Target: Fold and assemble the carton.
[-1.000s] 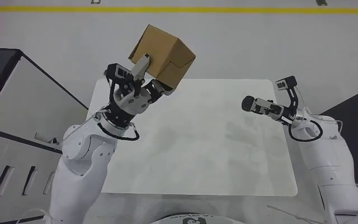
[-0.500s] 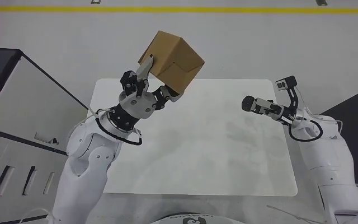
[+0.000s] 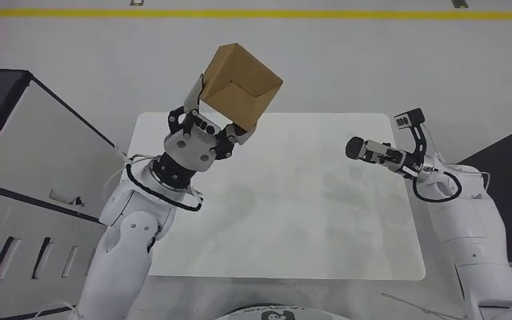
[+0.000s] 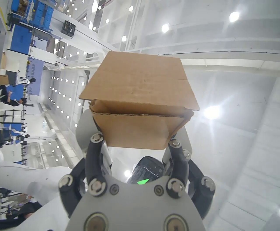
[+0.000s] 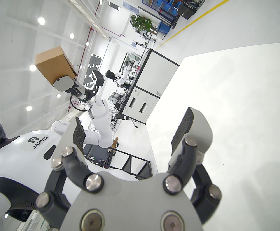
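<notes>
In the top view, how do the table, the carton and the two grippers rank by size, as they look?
1. table
2. carton, held up nearer the camera, which enlarges it
3. left gripper and right gripper: unranked; the left is nearer the camera and partly hidden by the carton.

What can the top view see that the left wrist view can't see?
Top view's extras: the flat white table under the arms, and the right gripper, open and empty, over that table. Left wrist view's extras: the ragged cut edge of a folded flap on the brown cardboard carton, seen close up, and bright round ceiling lights. Shared: that carton, held up above the table, with the left gripper shut on it.
</notes>
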{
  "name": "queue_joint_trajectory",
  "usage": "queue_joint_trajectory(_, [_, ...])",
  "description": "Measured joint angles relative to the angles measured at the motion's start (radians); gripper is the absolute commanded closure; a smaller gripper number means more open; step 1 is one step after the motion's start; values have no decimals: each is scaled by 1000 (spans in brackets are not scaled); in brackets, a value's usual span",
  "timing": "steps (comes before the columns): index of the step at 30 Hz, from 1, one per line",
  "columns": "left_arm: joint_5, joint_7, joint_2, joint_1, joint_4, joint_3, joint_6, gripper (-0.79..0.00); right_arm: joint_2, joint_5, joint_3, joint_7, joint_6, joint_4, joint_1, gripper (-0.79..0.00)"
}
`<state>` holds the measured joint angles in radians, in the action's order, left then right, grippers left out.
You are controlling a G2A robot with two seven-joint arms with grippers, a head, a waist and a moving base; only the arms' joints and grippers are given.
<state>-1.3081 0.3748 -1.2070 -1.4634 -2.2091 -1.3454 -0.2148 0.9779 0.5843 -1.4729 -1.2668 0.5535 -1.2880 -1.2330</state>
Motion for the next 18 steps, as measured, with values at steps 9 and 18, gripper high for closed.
queue_joint_trajectory(9, [15, -3, -4, -8, 2, 12, 13, 0, 0, 0, 0, 0, 0, 0, 0, -785])
queue_joint_trajectory(18, [530, 148, 21, 46, 41, -28, 100, 0, 0, 0, 0, 0, 0, 0, 0, -785])
